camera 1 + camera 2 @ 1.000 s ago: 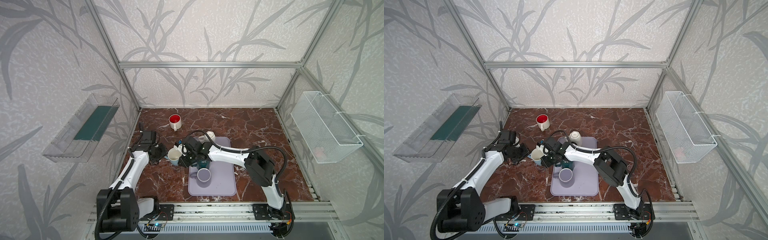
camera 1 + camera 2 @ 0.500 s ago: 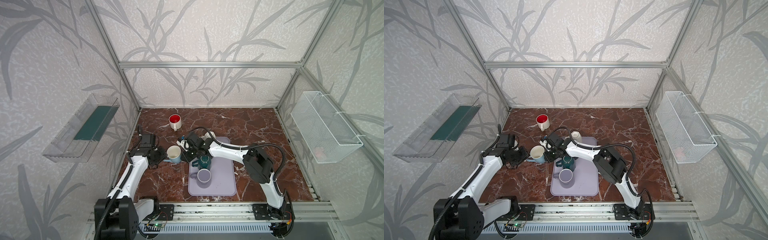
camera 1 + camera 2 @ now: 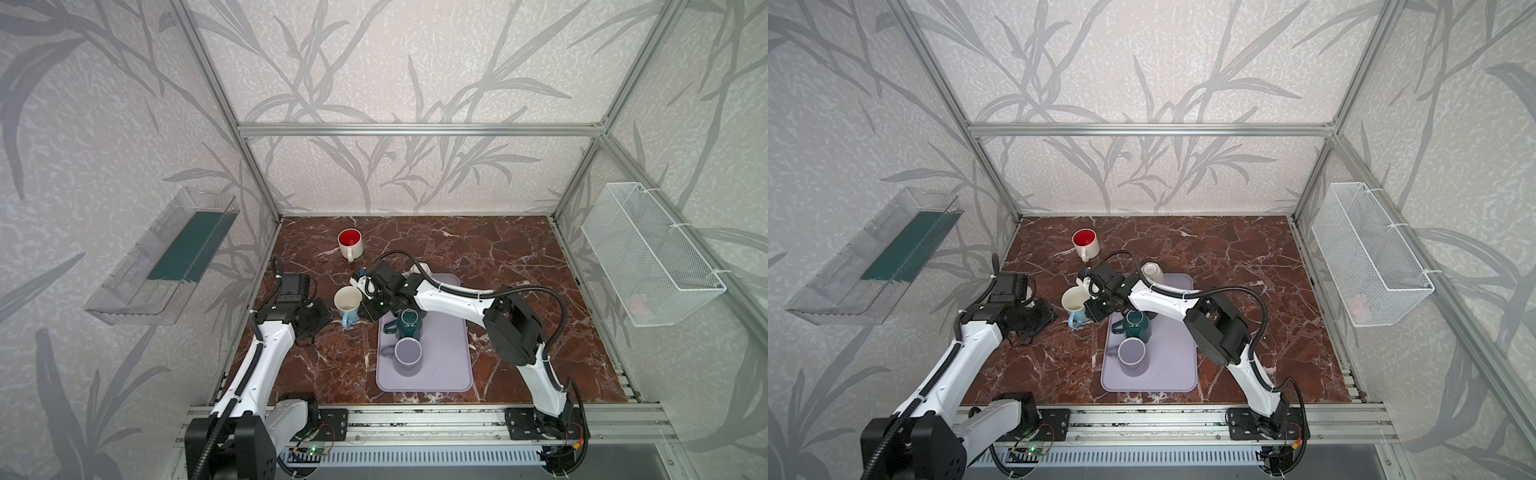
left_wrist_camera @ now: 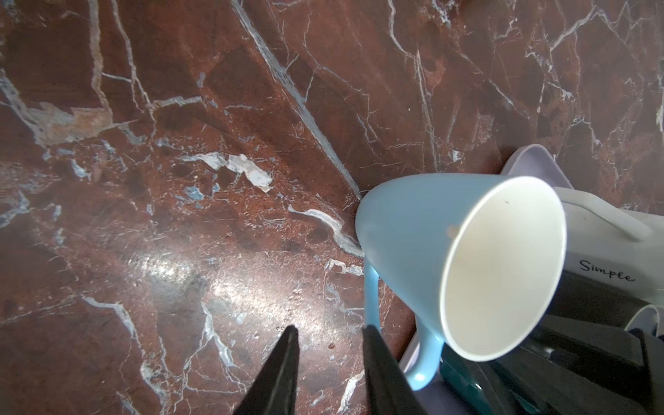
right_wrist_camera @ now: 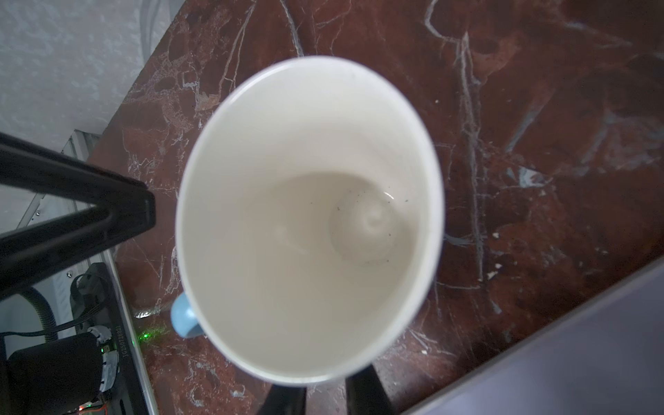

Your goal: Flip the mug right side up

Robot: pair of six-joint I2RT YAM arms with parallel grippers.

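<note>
Right gripper (image 5: 325,393) sits right up against the outside of the blue mug (image 5: 305,222). Its jaws are narrow with a sliver of marble table (image 5: 539,143) showing between them, and the tips vanish under the rim, so I can't tell if they're pinching anything. The mug is directly ahead of those fingers, mouth up, and looks upright or near enough. Its handle is on the side nearer the left gripper (image 4: 328,334). That one's narrow too, with nothing between its fingers and the handle just beside one of them (touching or not, can't say). I'd call the flip basically done, so the job is letting go cleanly. Get the base flat on the marble, then back straight off the wall without hooking the rim. The purple tray (image 3: 449,365) lies just beside the right gripper, so retreat room looks tight.
</note>
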